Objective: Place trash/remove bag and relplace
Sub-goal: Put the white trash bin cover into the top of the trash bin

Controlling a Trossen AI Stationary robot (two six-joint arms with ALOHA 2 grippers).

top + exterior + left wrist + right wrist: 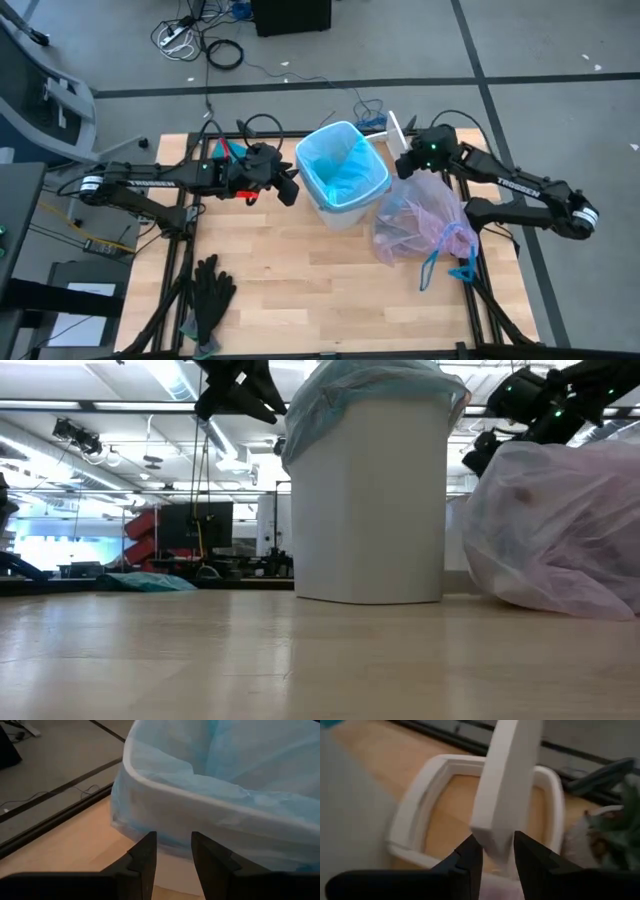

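White bin (343,205) – light-blue liner (345,165); pink bag (420,225) – trash inside.

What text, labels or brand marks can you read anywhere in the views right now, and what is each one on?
"TROSSEN": white lettering on the right arm's forearm, in the high view.
Left arm: a pale mark along the link, too small to read.
White bin, light-blue liner, pink bag: no print visible.
Wrist views: no text.
Room behind the table in the low view: nothing readable.
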